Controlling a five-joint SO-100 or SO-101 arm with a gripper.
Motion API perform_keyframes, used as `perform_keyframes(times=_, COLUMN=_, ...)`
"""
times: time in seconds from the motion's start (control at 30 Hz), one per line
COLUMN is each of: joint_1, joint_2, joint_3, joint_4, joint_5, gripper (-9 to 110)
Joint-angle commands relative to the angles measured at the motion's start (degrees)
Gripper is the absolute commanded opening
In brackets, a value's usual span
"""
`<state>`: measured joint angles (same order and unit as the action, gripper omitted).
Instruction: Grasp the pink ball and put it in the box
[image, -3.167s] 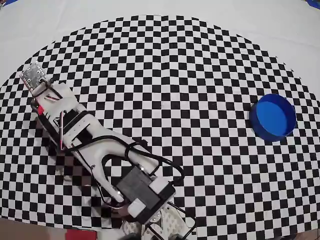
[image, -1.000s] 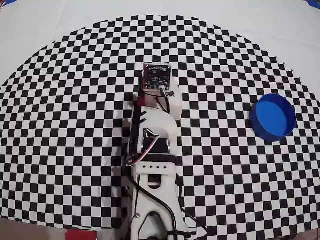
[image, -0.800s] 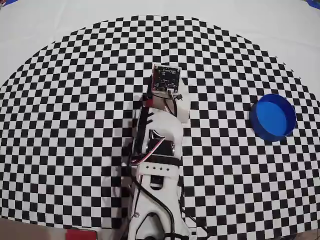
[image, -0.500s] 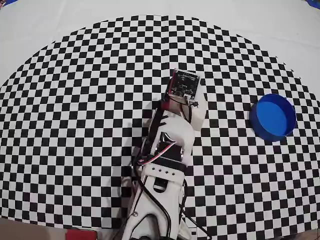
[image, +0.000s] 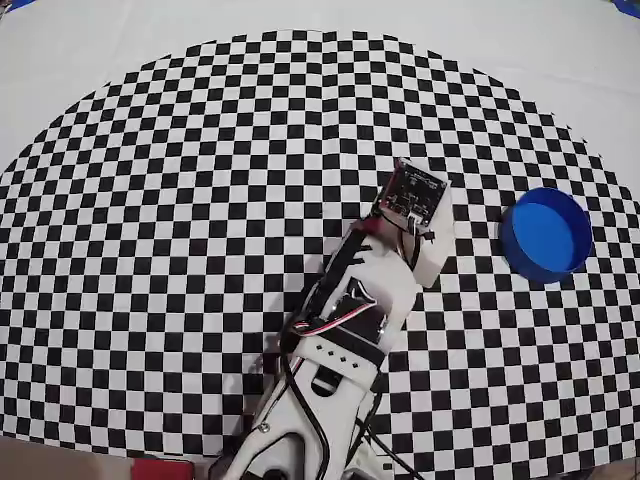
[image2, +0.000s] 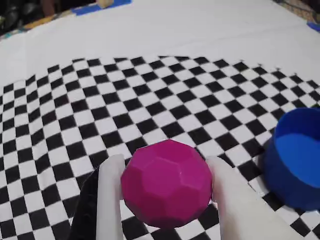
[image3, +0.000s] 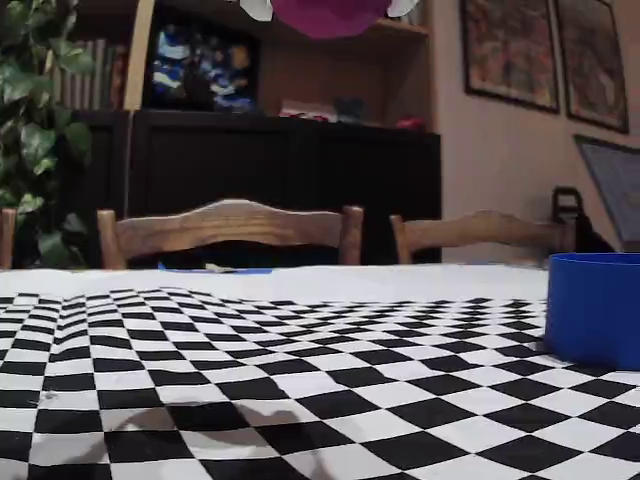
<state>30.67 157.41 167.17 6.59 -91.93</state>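
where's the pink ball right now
The pink ball is clamped between the gripper fingers, low centre in the wrist view, lifted off the checkered cloth, with the blue box to its right.

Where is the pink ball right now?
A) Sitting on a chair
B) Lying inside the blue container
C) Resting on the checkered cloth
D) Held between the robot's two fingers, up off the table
D: in the wrist view the pink ball sits clamped by the gripper between its white fingers, and it is high above the checkered cloth, with the box off to the right, nothing showing inside it.
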Motion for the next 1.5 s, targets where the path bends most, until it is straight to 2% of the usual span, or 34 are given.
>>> perform_keyframes(times=0.0, joint_1=2.5, joint_2=2.2, joint_3=-0.3, joint_4=-0.8, joint_5=0.2, gripper=0)
perform_keyframes(times=0.73, joint_1=15.4, joint_2=3.8, joint_3=0.9, joint_4=-0.8, joint_5=0.2, gripper=0)
perform_keyframes(times=1.23, joint_1=18.7, joint_2=3.2, joint_3=1.0, joint_4=-0.8, joint_5=0.2, gripper=0)
perform_keyframes(times=1.47, joint_1=19.4, joint_2=-3.7, joint_3=-2.3, joint_4=-2.9, joint_5=0.2, gripper=0)
